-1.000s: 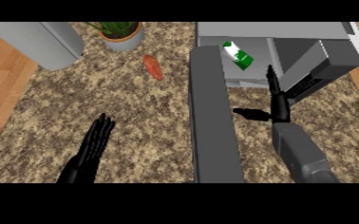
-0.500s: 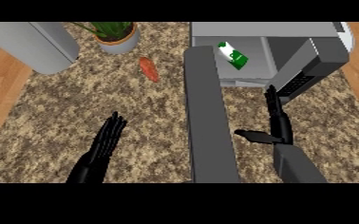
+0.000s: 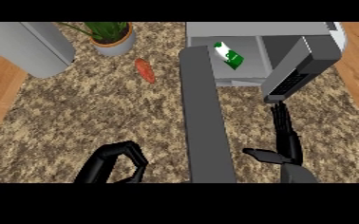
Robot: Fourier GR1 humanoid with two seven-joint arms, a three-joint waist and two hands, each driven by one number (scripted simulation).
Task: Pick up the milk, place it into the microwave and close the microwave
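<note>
Inside the microwave the milk is seen — well apart from the right hand. That hand is held open, nothing grasped, fingertips near the door. Left hand is curled — empty.

Speckled stone counter, rough-looking, brown and beige. At one o'clock the microwave shows smooth matt grey, metal-like. Eleven o'clock: a potted plant in a smooth grey pot. Wood floor at nine o'clock, matt.
</note>
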